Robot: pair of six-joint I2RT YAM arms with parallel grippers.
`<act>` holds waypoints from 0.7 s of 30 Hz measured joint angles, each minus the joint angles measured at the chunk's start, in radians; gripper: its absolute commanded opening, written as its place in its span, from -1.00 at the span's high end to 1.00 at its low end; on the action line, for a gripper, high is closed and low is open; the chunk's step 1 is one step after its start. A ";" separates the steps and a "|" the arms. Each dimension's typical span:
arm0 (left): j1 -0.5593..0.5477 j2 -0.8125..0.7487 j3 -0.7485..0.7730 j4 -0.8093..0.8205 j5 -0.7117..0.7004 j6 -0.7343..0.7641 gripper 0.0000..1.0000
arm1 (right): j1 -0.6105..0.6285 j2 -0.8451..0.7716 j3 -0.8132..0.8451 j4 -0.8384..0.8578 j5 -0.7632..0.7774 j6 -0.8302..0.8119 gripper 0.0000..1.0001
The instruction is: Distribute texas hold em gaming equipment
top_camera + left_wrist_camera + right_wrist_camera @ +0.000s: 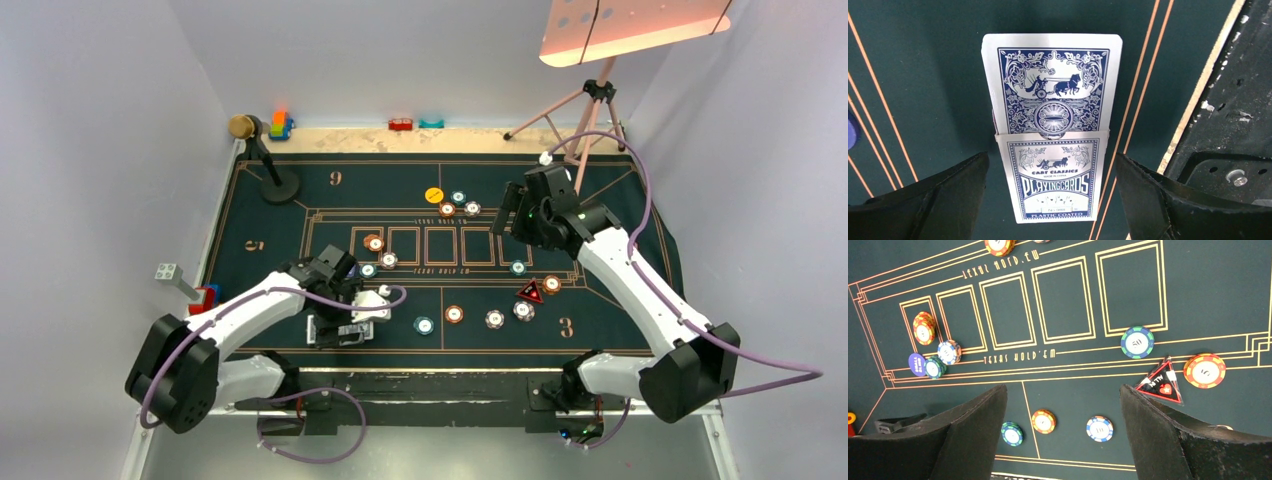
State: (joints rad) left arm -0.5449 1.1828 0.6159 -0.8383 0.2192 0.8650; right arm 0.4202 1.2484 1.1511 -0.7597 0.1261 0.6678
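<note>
Both claws released, nothing grasped.
Left claw [1050, 159] straddles the card pack [1054, 182], not touching it; right claw [1063, 390] hovers above scattered poker chips [1137, 342].

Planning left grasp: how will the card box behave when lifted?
Card box lies flat on the mat: likely hard to get under. Cards poke from its open end; labelled plastic coated, so they may slip out.
</note>
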 measured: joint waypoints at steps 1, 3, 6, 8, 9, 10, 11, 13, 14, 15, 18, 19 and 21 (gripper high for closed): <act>-0.002 0.012 0.000 0.005 -0.004 -0.010 -0.99 | -0.002 0.000 0.002 0.000 -0.003 0.000 -0.72; -0.003 0.036 0.000 0.019 -0.011 -0.027 -0.94 | -0.003 0.000 0.006 -0.001 -0.006 -0.001 -0.72; -0.008 0.053 -0.005 0.039 -0.020 -0.046 -0.77 | -0.005 0.000 0.016 -0.002 -0.009 -0.003 -0.72; -0.008 0.053 -0.006 0.049 -0.025 -0.060 -0.58 | -0.006 -0.001 0.018 -0.002 -0.013 -0.005 -0.71; -0.008 0.053 -0.007 0.055 -0.029 -0.063 -0.46 | -0.006 -0.001 0.019 -0.002 -0.014 -0.006 -0.70; -0.008 0.053 -0.008 0.062 -0.034 -0.066 -0.34 | -0.008 -0.001 0.019 -0.002 -0.015 -0.006 -0.70; -0.008 0.053 -0.009 0.068 -0.037 -0.069 -0.18 | -0.009 -0.001 0.019 -0.002 -0.017 -0.006 -0.69; -0.008 0.051 -0.012 0.076 -0.042 -0.071 0.12 | -0.009 -0.001 0.019 -0.001 -0.024 -0.006 -0.66; -0.008 0.046 -0.014 0.076 -0.042 -0.071 0.24 | -0.009 -0.001 0.019 0.000 -0.033 -0.006 -0.66; -0.008 0.036 -0.017 0.075 -0.042 -0.070 0.35 | -0.010 -0.001 0.019 0.004 -0.044 -0.006 -0.66; -0.008 0.015 -0.026 0.076 -0.046 -0.071 0.67 | -0.010 -0.006 0.014 0.027 -0.075 -0.006 -0.63; -0.008 0.015 -0.027 0.071 -0.048 -0.071 0.78 | -0.010 -0.012 0.008 0.040 -0.095 -0.005 -0.63; -0.008 0.011 -0.026 0.061 -0.049 -0.072 0.93 | -0.010 -0.028 -0.015 0.077 -0.148 -0.005 -0.63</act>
State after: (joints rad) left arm -0.5533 1.1934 0.5896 -0.7773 0.1699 0.7925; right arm 0.4099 1.2205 1.1358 -0.6830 -0.0216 0.6624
